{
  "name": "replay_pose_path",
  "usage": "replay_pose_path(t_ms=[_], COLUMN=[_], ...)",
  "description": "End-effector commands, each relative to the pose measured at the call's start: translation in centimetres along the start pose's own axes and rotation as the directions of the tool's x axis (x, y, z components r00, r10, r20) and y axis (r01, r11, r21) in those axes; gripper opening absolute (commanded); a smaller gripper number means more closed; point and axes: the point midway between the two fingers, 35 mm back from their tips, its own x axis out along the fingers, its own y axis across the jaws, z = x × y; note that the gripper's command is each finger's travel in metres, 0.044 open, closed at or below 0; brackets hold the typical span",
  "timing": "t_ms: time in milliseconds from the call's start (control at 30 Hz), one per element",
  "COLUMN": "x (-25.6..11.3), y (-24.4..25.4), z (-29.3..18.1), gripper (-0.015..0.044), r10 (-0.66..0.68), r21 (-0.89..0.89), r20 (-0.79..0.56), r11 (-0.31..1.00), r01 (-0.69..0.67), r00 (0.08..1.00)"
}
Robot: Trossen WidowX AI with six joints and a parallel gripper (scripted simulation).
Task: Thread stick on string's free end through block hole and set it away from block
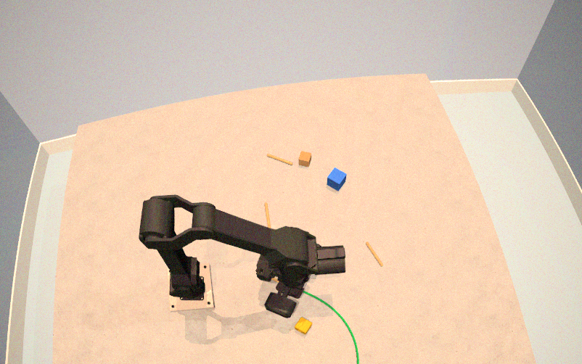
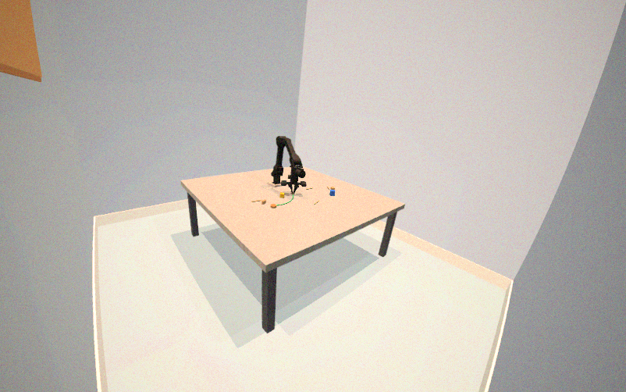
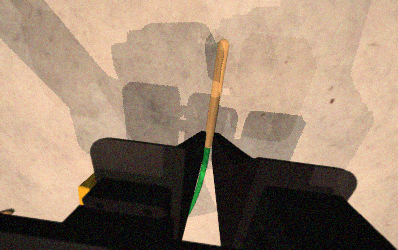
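Note:
My gripper (image 2: 293,192) (image 3: 209,137) is shut on the wooden stick (image 3: 218,82) (image 1: 275,280) near its string end. The stick's free end points away from the fingers in the wrist view. Whether it touches the table is unclear. The green string (image 1: 343,320) (image 2: 286,204) (image 3: 202,177) runs from the stick between the fingers and curves to the round orange-brown button (image 2: 273,206). The small yellow block (image 1: 302,325) (image 2: 282,195) (image 3: 86,190) sits on the table beside the gripper. Its hole cannot be made out now. In the top view the arm hides the fingertips.
Loose sticks lie at the arm's far side (image 1: 267,214), to the right (image 1: 374,254) and farther back (image 1: 279,159). An orange cube (image 1: 305,159) and a blue cube (image 1: 336,178) stand at the back. Another stick (image 2: 256,201) and a small brown object (image 2: 263,201) lie near the button.

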Motion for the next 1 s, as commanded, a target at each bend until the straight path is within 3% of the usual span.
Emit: replay_pose_path(t_ms=[0, 967], x=[-0.5, -4.3], y=[0.0, -0.1], z=[-0.1, -0.2], gripper=[0.0, 0.0], r10=[-0.001, -0.001], r21=[0.0, 0.0], r20=[-0.003, -0.003], r11=[1.0, 1.0], r01=[0.001, 0.001], r00=[1.0, 1.0])
